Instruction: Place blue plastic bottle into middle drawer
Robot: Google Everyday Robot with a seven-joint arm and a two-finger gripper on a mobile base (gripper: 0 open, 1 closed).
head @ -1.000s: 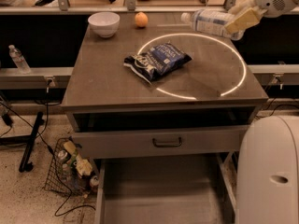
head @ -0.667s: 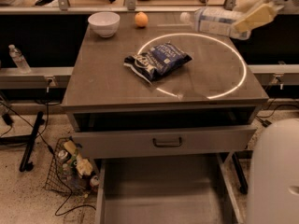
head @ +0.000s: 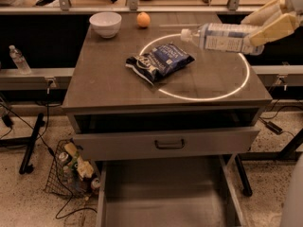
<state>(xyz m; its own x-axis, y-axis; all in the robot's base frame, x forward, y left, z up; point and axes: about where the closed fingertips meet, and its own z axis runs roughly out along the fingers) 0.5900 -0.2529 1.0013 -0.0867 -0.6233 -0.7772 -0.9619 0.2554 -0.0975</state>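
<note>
A grey cabinet is seen from above and in front. At the right rear corner of its surface (head: 104, 74), the robot's pincer (head: 248, 32) reaches in from the right edge of the view, clenched around the blue plastic bottle (head: 222, 37). The bottle lies on its side in the grip, its white cap pointing left toward the middle of the surface. It appears lifted clear of the top rather than resting on it. The grip sits at the bottle's base end, which leaves most of the body free. That probably makes it easier to lay the bottle flat later.

A dark blue chip bag (head: 158, 61) lies near the centre of the surface, inside a bright ring of light. A white bowl (head: 105, 22) and an orange (head: 143, 19) sit along the rear edge, the bowl nearer the left corner.

Below the front edge, a drawer front with a black handle (head: 169, 144) is pulled out slightly. Beneath it the middle drawer (head: 165, 197) stands wide open, its bare floor ready to receive the bottle. The bottle is well apart from that drawer. It likely has to travel past the front edge and down, clear of the handled front that overhangs the drawer's back part.

A small clear bottle (head: 17, 59) stands on a ledge to the left, and a wire basket (head: 71, 171) sits on the floor.
</note>
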